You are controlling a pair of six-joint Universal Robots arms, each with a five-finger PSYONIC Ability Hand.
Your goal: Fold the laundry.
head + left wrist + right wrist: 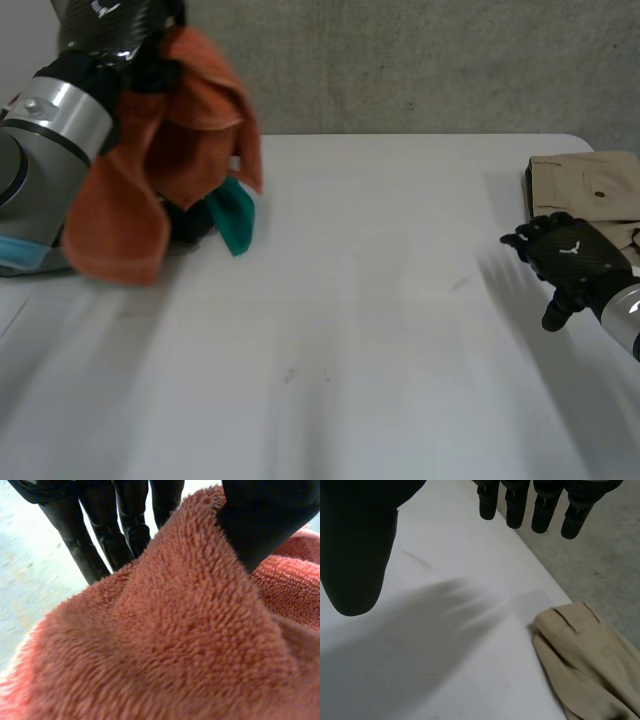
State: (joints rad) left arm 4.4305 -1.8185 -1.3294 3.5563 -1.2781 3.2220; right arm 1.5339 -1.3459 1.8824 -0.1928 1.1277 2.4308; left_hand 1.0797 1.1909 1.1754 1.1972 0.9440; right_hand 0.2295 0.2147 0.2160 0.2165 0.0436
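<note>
An orange fleece towel [150,170] hangs above the table's far left corner, lifted by my left hand [105,25]. In the left wrist view the towel [190,640] bunches between the thumb [265,525] and the fingers [100,535], which pinch it. A teal cloth [235,215] and something dark peek out beneath the hanging towel. My right hand [570,255] hovers over the table's right side, fingers [520,505] straight and thumb [355,545] spread, holding nothing.
Folded beige trousers [600,185] lie at the table's far right corner, just beyond my right hand; they also lie beside it. The white table [350,330] stretches bare between the two hands. A grey wall stands behind.
</note>
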